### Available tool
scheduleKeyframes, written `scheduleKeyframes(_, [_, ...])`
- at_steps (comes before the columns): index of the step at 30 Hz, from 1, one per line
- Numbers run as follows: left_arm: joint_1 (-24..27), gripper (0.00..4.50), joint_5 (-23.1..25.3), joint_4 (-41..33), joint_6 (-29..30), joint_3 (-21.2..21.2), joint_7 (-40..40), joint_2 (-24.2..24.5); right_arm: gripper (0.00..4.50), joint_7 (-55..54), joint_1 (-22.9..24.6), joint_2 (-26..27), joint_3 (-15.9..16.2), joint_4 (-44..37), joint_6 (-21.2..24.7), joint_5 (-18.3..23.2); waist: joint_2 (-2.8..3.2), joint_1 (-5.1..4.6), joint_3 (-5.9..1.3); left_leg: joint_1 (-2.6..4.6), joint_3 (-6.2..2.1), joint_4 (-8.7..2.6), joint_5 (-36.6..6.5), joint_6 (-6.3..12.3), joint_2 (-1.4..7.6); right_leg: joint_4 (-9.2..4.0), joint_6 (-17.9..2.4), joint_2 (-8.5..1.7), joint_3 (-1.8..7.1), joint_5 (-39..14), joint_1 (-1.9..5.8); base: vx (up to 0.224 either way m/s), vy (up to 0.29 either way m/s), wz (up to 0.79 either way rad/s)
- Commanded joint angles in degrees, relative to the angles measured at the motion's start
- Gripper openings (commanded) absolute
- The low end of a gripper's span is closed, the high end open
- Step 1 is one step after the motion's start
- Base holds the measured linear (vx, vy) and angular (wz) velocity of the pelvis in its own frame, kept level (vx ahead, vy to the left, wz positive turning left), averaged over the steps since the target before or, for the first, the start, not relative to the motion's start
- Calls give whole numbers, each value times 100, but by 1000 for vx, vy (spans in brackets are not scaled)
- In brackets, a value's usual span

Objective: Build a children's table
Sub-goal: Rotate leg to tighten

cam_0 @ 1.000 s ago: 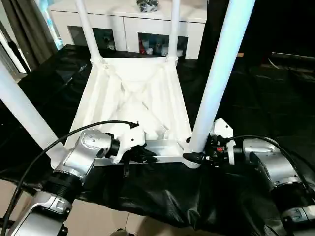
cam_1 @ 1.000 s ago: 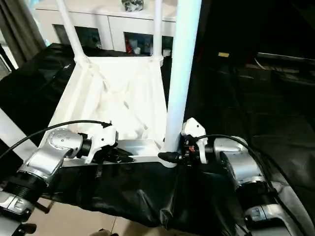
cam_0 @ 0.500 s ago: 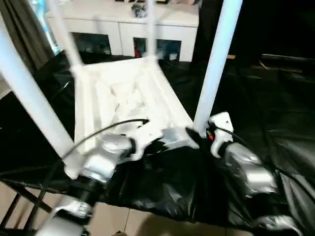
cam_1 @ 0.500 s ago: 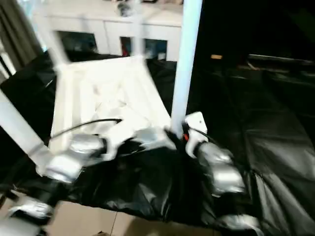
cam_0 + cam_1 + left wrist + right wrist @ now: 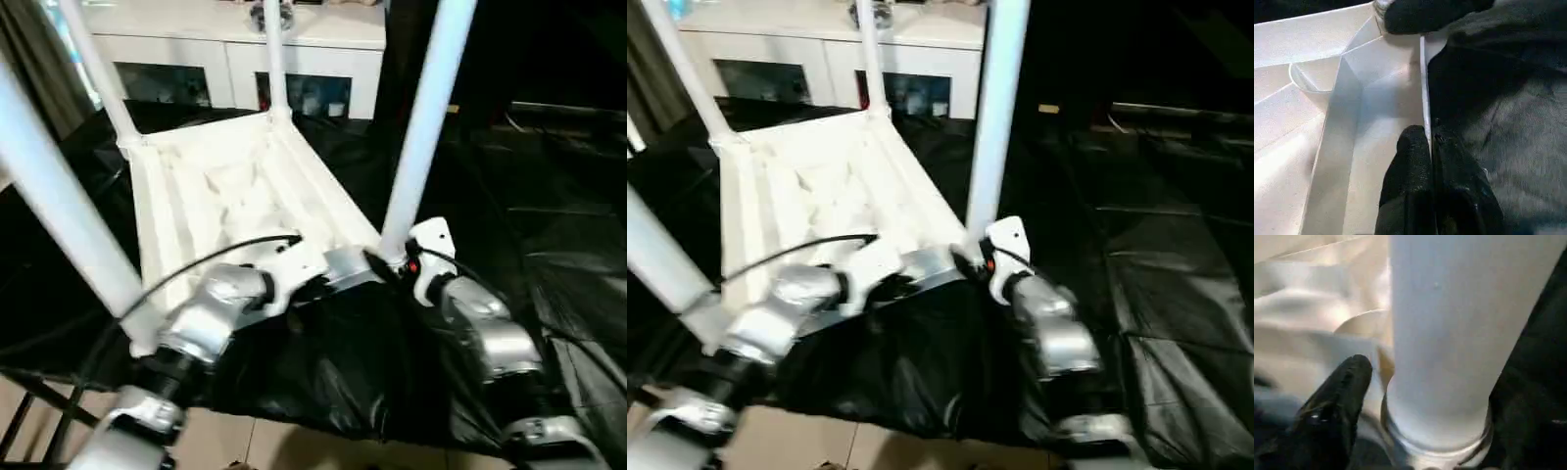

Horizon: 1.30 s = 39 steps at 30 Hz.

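Left eye view: the tabletop (image 5: 230, 191) lies upside down on black sheeting (image 5: 549, 206), ribbed underside up, at centre-left of the frame. Four legs stand in its corner sockets: near right leg (image 5: 423, 122) at 1 o'clock from centre, near left leg (image 5: 59, 211) at 9 o'clock, far left leg (image 5: 96, 67) at 11 o'clock, far right leg (image 5: 275, 54) at 12 o'clock. A white cabinet (image 5: 235, 49) stands behind. The left gripper (image 5: 315, 286) sits at the near rim; the right gripper (image 5: 384, 264) sits at the base of the near right leg.

Left wrist view: the left gripper's fingers (image 5: 1413, 171) are pinched narrowly on the thin near rim of the tabletop, one finger on each side.

Right wrist view: one black finger (image 5: 1334, 404) lies beside the leg base; the jaws stand wide around the socket collar, not clamped.

Judged step: all legs appear fitted, so assembly looks nearly complete. The next move probably calls for re-gripping the near right leg, then twisting it further.
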Motion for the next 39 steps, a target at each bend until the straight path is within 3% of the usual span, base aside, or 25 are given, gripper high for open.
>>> scheduleKeyframes(1, [-65,0,-87,31,-221,-70,-176,-22,409,454,6,-4,331,-47,-45,51,-81,21,-308,61,-123,-442,-1769,217,219,-404,-966,-320,212,-2085,189,0,0,0])
scheduleKeyframes(3, [-73,0,-157,70,-309,-24,-368,115,424,700,-45,-214,326,-2,-99,11,-97,37,-301,73,-89,-408,-1673,241,212,-378,-1082,-302,236,-1983,160,0,0,0])
scheduleKeyframes(5, [-70,0,-208,107,-469,-33,-630,311,424,1158,-97,-480,379,17,-182,0,-91,53,-324,69,-84,-391,-1523,276,214,-344,-1127,-299,228,-1835,187,0,0,0])
scheduleKeyframes(10, [-97,0,-322,253,-776,-97,-1062,609,424,2126,-218,-855,484,82,-326,259,-58,114,-351,40,-67,-358,-996,472,246,-209,-1436,-266,202,-893,245,0,0,0])
scheduleKeyframes(13, [-115,0,-344,276,-801,-100,-1162,657,391,2313,-271,-918,531,131,-336,267,-56,140,-357,60,-60,-349,-947,475,257,-177,-1563,-260,196,-749,241,0,0,0])
scheduleKeyframes(18, [-167,0,-420,341,-864,-93,-1355,739,350,2586,-366,-975,547,233,-366,343,-69,184,-342,81,-48,-358,-1145,385,261,-205,-1525,-278,210,-1036,233,0,0,0])
scheduleKeyframes(26, [-193,0,-494,476,-1017,-141,-1591,834,272,3017,-378,-1043,631,256,-355,435,-75,199,-353,73,-52,-353,-1076,365,261,-181,-1529,-276,207,-939,246,0,0,0])
scheduleKeyframes(36, [-250,0,-374,690,-1021,-141,-1342,812,259,2649,-214,-930,641,237,-308,318,-70,205,-355,77,-51,-346,-1040,359,258,-179,-1523,-275,207,-950,244,0,0,0])
scheduleKeyframes(39, [-304,0,-222,775,-913,-109,-840,641,259,1851,-182,-721,577,350,-247,115,-75,165,-315,101,-65,-382,-1374,187,247,-252,-1400,-284,214,-1482,218,0,0,0])
